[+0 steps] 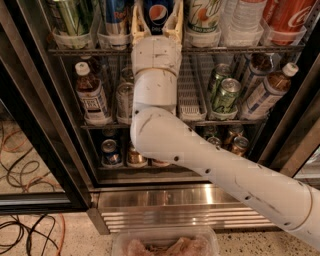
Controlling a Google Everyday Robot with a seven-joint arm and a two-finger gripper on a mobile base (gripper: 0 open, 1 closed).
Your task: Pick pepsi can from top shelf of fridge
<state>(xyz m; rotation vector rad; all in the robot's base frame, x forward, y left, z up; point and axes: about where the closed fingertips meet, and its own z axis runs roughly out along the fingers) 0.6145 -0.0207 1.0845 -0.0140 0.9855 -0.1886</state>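
Note:
The pepsi can [158, 14], dark blue with the red-white-blue globe, stands on the top shelf [75, 51] of the fridge [175, 205], at the top middle of the view. My gripper [156, 7] reaches up into the shelf, with its cream fingers [137, 22] on either side of the can and closed against it. The can's top is cut off by the frame edge. My white arm runs down and to the right across the lower shelves.
A green can [70, 15] and a blue can [116, 12] stand left of the pepsi can; a 7UP drink [205, 12], a clear bottle [245, 17] and a Coca-Cola [290, 15] stand right. Bottles and green cans [225, 92] fill the shelf below. Cables [25, 165] lie on the floor at left.

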